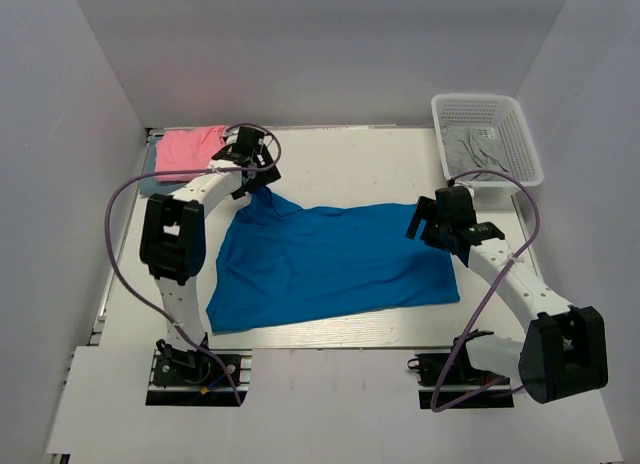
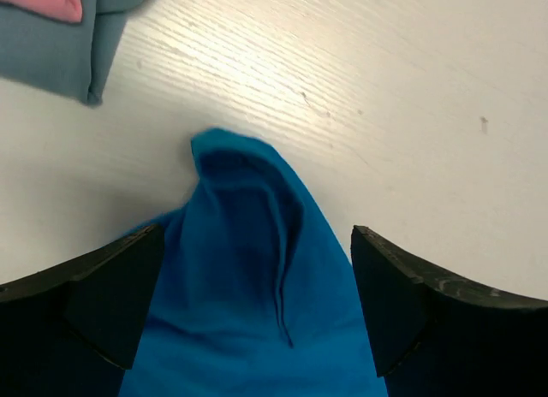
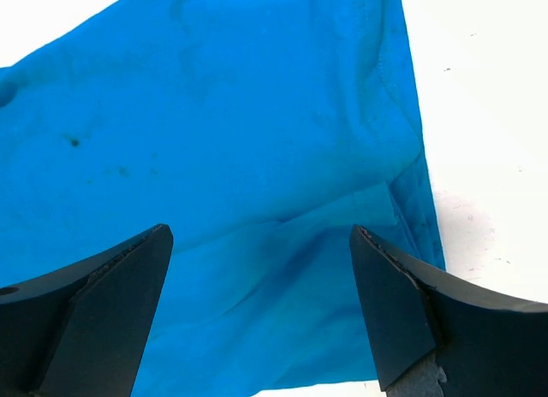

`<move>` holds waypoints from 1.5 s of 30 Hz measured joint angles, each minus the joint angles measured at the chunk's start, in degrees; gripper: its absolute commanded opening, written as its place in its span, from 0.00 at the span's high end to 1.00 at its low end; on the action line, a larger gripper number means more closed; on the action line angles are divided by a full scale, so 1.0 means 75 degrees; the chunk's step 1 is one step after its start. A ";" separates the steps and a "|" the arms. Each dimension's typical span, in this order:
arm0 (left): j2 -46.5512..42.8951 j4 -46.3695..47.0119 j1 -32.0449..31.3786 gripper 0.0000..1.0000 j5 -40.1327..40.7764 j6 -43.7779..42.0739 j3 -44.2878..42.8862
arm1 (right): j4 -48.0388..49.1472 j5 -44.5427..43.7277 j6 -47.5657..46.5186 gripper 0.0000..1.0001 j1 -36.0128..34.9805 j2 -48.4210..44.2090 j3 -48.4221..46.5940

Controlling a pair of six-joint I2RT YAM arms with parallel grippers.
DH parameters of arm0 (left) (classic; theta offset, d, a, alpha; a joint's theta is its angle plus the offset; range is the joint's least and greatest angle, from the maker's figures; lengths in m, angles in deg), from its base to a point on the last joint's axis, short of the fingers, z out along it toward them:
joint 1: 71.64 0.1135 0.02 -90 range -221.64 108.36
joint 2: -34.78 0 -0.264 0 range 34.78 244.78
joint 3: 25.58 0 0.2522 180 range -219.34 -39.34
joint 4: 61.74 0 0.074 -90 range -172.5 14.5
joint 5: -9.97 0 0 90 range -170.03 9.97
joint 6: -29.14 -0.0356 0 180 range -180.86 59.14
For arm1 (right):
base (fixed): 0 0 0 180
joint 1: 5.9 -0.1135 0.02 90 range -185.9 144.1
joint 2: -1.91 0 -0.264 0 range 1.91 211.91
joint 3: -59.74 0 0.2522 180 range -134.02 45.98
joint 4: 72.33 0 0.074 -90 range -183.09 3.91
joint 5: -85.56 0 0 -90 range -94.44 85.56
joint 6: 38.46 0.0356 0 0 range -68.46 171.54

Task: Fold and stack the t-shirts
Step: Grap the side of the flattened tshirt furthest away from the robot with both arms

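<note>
The large t-shirt [image 1: 330, 264] is spread flat across the middle of the counter [image 1: 340, 169]. At the far left corner, a smaller t-shirt [image 1: 190, 149] is laid on top of a folded t-shirt [image 2: 51, 50], near the far left tip of the large t-shirt but apart from it. A basket [image 1: 528, 139] is placed at the far right corner, and a garment [image 1: 475, 149] is contained in it.

The table [image 1: 340, 159] holds a blue t-shirt [image 1: 330, 264], a grey-blue shirt [image 2: 51, 55] and a basket [image 1: 530, 149].
</note>
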 measured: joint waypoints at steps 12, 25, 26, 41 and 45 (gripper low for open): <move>0.1084 -0.0082 0.0557 0.05 -0.0280 0.0446 -0.0466 | 0.0000 -0.0003 -0.0047 0.10 0.0009 0.0189 0.0061; 0.1480 0.0414 0.0548 0.55 -0.0976 0.0664 -0.0734 | 0.0009 -0.0032 -0.0047 0.10 0.0038 0.0280 0.0280; 0.1510 0.0452 0.0548 0.71 -0.1003 0.0682 -0.0737 | 0.0012 -0.0038 -0.0047 0.10 0.0038 0.0297 0.0280; 0.1227 0.1183 0.0548 1.00 -0.1043 0.0233 -0.0067 | 0.0702 -0.1335 0.0650 0.10 0.0047 0.1743 -0.0455; 0.0481 0.1617 0.0548 1.00 -0.1046 -0.0015 0.0743 | 0.1043 -0.1789 0.0749 0.10 0.0047 0.2769 -0.1212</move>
